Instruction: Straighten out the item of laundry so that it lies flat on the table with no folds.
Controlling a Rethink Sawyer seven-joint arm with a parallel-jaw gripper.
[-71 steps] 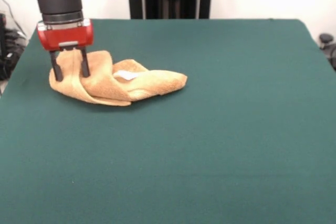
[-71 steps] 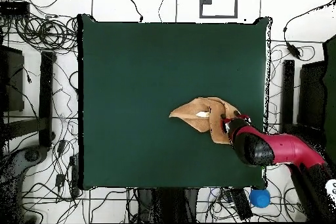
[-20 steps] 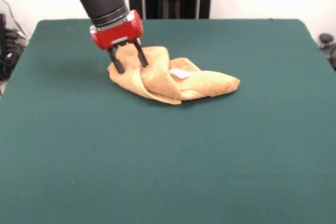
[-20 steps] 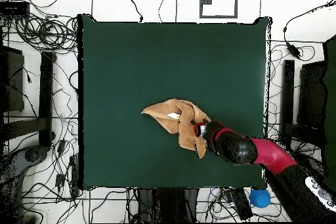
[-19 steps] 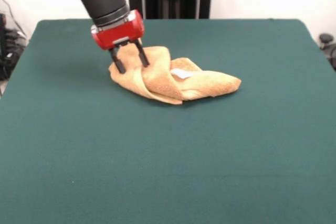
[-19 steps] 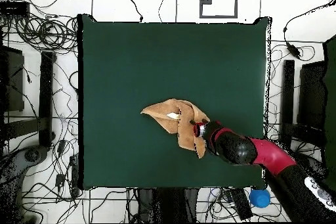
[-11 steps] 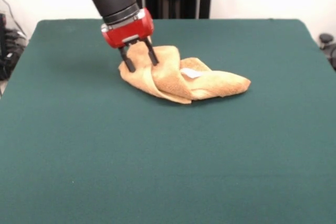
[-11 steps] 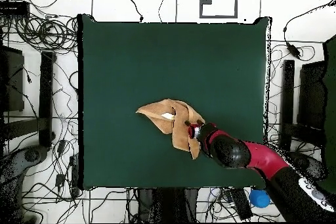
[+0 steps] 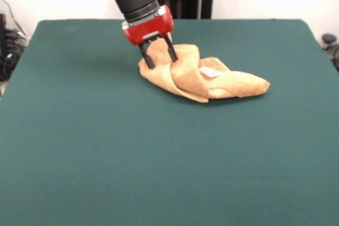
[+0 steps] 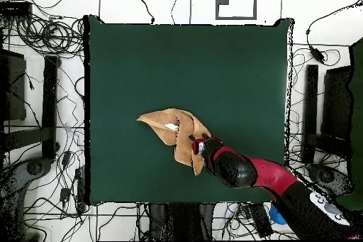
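One towel [image 9: 204, 75] lies crumpled on the table [image 9: 159, 162], in the far half and near the middle in the front view. Its long axis runs left to right there, with a narrow end pointing right, and one white tag [image 9: 209, 72] shows on top. The single gripper [image 9: 158, 55] has its two fingers [image 9: 146, 58] clamped on a raised fold at the towel's left end. Much open green cloth surrounds the towel on every side, and all table edges are well apart from it.
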